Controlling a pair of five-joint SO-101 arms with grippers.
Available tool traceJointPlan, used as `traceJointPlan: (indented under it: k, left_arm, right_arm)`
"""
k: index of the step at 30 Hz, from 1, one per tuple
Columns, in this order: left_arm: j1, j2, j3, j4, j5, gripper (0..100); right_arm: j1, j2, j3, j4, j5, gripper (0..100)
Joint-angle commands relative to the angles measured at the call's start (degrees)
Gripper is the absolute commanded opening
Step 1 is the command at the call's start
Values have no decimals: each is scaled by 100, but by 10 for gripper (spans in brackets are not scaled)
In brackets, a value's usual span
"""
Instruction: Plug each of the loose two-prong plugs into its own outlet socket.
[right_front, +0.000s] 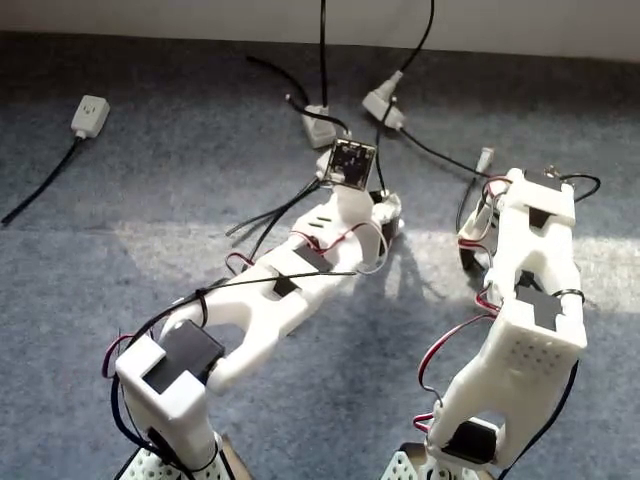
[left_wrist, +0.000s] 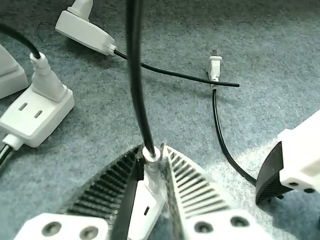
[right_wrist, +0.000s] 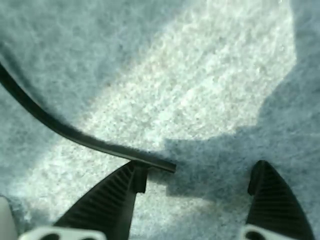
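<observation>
My left gripper (left_wrist: 151, 156) is shut on a white two-prong plug (left_wrist: 146, 197), whose black cord (left_wrist: 135, 75) runs away from the fingers. In the high view this gripper (right_front: 388, 218) hovers just short of two white outlet sockets. One socket (left_wrist: 31, 114) has a plug (left_wrist: 46, 77) seated beside a free pair of slots. The other socket (left_wrist: 82, 30) lies farther off. A loose white plug (left_wrist: 215, 66) lies on the carpet, also seen in the high view (right_front: 486, 157). My right gripper (right_wrist: 197, 172) is open over bare carpet, with a black cord (right_wrist: 75, 135) by one finger.
A third white outlet (right_front: 90, 115) with its cord lies alone at the far left of the grey carpet (right_front: 150, 220). Black cords (right_front: 270, 215) cross the middle between the arms. The right arm's black finger (left_wrist: 272, 175) shows near the loose plug's cord.
</observation>
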Motion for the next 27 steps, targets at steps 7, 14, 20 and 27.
traceJointPlan:
  k: [7,14,20,27]
  left_arm:
    - [127,-22,391,88,-1987,7]
    - [356,-75,312,149,-949,7]
    - [-31,4,-857,2048,413,7]
    - [-259,356,-1385,2514,1547,7]
  right_arm:
    - [154,40,-13,-92,44,314]
    - [154,40,-13,-92,44,314]
    - [154,40,-13,-92,44,314]
    - [154,40,-13,-92,44,314]
